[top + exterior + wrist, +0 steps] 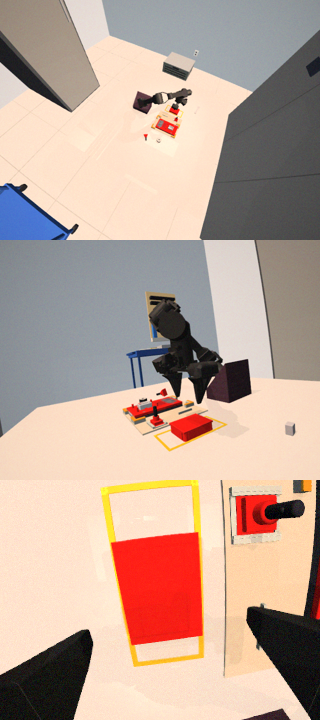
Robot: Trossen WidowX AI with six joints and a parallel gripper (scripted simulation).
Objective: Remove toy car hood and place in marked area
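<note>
The red hood [174,111] [191,422] [160,587] lies flat on the table within the yellow outline of the marked area [182,113] [169,449] [167,660]. In the wrist view its top hides part of the outline's long sides. My gripper [188,399] [170,625] is open and empty, raised above the hood and apart from it, fingers pointing down. The toy car [166,126] [165,405] stands hoodless on the tan board beside the marked area, its grey block and several red pegs exposed.
The tan board [169,117] [199,411] [250,580] carries a red piece with an upright black handle [155,414] [272,512]. Beyond the car lie a red-headed tool [145,135] [163,392] and a small round part [158,139]. A small grey block [290,428] stands farther off.
</note>
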